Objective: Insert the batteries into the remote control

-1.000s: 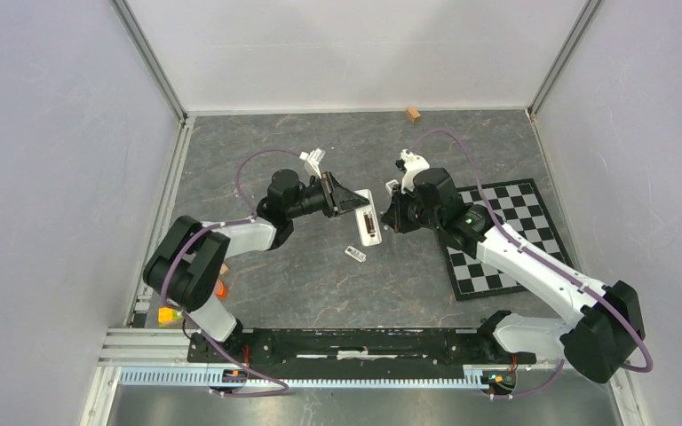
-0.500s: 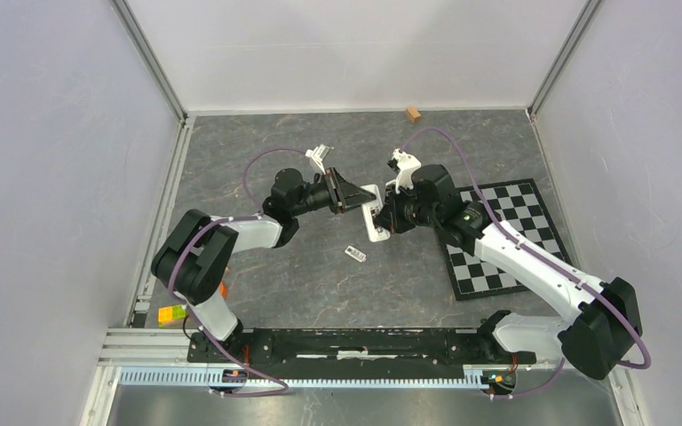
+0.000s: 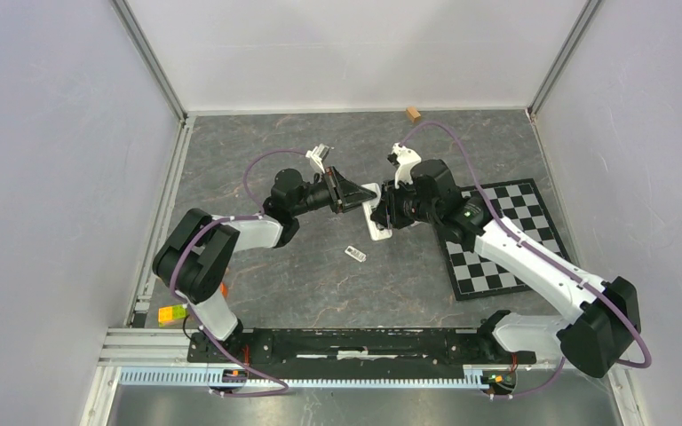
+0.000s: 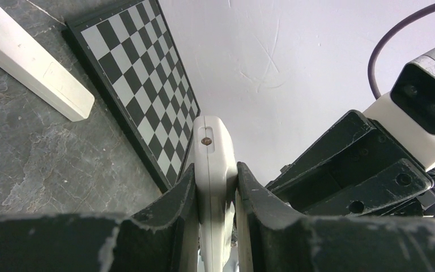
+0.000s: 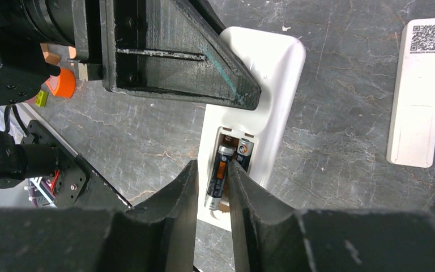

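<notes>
Where your two arms meet over the middle of the worktop [image 3: 302,284], the remote control [image 3: 375,218] sits between them, gripped from the left side. Your left fingers [image 4: 170,212] are clenched on it. In the left wrist view the remote control [image 4: 212,164] stands edge-on between them, with both inner faces pressed against its white sides and one end poking out past the tips.

From the right wrist view you look at the back of the remote control [image 5: 274,73]. Its battery bay is open, and two batteries [image 5: 220,173] lie side by side in it. The nearer one is dark with an orange band (the second, just beside it, shows only its upper part). Your right fingers [image 5: 173,218] reach toward that bay with a narrow gap between them, and the nearer battery shows in that gap. I cannot tell whether they are pinching it or only flanking it.

A white strip with a printed code label [image 3: 355,254] lies flat on the worktop near the remote control, on the side toward your right arm and beneath its gripper. A checkered mat [image 3: 497,253] lies under your right arm. A small wooden block [image 3: 413,114] sits by the far wall.
</notes>
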Available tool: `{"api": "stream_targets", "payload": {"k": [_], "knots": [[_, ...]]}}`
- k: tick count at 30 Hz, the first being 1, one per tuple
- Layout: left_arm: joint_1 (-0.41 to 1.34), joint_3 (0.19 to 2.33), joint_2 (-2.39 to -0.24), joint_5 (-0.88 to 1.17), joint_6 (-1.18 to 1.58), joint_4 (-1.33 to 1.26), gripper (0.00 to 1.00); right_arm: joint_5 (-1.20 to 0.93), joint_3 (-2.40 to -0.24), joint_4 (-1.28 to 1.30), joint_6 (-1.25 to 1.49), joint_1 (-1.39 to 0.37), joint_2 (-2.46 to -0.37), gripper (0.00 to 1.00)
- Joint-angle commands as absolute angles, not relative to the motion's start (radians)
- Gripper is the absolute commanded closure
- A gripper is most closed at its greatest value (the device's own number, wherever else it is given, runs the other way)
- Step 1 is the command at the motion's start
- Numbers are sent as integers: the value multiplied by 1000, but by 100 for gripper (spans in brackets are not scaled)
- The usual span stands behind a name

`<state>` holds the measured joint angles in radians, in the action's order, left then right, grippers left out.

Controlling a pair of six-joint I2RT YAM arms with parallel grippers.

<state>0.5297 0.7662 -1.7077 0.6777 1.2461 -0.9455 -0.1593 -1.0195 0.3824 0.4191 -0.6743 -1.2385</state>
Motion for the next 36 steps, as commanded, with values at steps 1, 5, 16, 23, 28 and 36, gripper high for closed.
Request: {"api": "stream_targets", "payload": {"k": [1, 5, 16, 23, 28, 36], "knots": [[533, 798, -1697, 683, 1317, -1031, 98, -96, -1069, 395, 428, -670, -1219, 68], [532, 793, -1694, 674, 1321, -1023, 98, -66, -1073, 400, 444, -667, -1196, 64], [533, 791, -1678, 617, 1440, -1065, 98, -37, -948, 245, 553, -663, -1036, 28], [532, 784, -1626, 517, 1594, -1125, 98, 26, -824, 118, 758, -657, -913, 2], [531, 758, -1551, 409, 1726, -1162, 98, 5, -689, -211, 974, -652, -830, 2], [531, 704, -1438, 294, 1843, -1118, 98, -44, -677, -369, 1115, -652, -815, 2]]}}
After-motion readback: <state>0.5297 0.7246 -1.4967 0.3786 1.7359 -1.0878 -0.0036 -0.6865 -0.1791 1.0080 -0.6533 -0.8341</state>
